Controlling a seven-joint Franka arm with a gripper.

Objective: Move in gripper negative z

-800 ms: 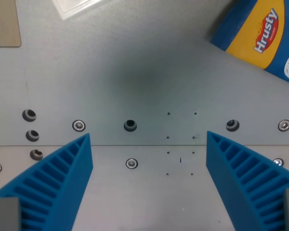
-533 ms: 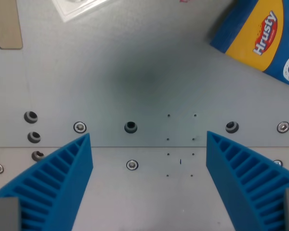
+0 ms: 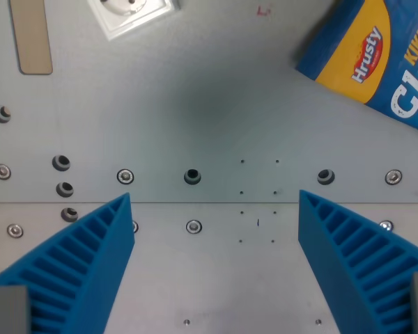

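My gripper is open and empty, its two blue ribbed fingers reaching up from the lower corners of the wrist view. Between them lies bare grey metal tabletop with a row of bolts and holes, one dark hole near the middle. Nothing is held between the jaws.
A blue and yellow "Hrusty" box lies at the wrist view's upper right. A white socket plate sits at the top left of centre. A beige strip lies at the far upper left.
The whole scene has shrunk and more of the table, box and socket plate shows: the camera has pulled back from the table. The fingers stay open.
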